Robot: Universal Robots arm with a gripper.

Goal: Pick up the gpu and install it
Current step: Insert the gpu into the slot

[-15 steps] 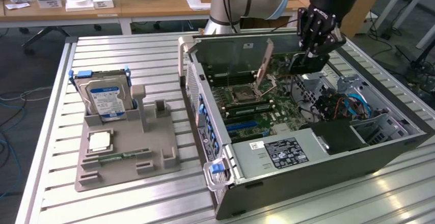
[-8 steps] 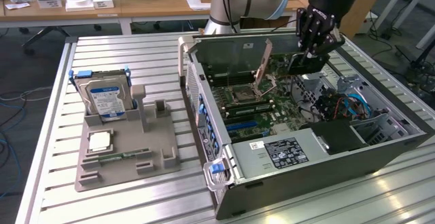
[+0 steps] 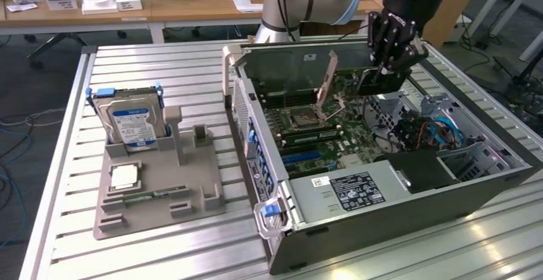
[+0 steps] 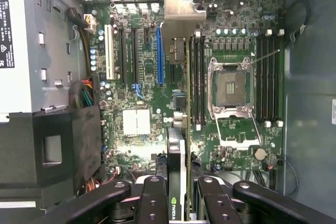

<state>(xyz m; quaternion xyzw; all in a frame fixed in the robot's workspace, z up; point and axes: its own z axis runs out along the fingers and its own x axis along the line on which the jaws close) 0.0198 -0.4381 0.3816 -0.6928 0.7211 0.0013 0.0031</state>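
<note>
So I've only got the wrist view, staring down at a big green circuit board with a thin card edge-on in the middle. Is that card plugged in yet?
Observer: It doesn't look like it. The black fingers clamp the thin green card with the black cooler block in the air above the green motherboard.
Operator: What's the board sitting in?
Observer: A grey metal computer case, lying on its side with the open side up, on a slatted metal table.
Operator: Anything else on that table?
Observer: At the exterior view's left, a grey plastic tray holds a boxy silver hard drive with a blue-white label, standing upright.
</note>
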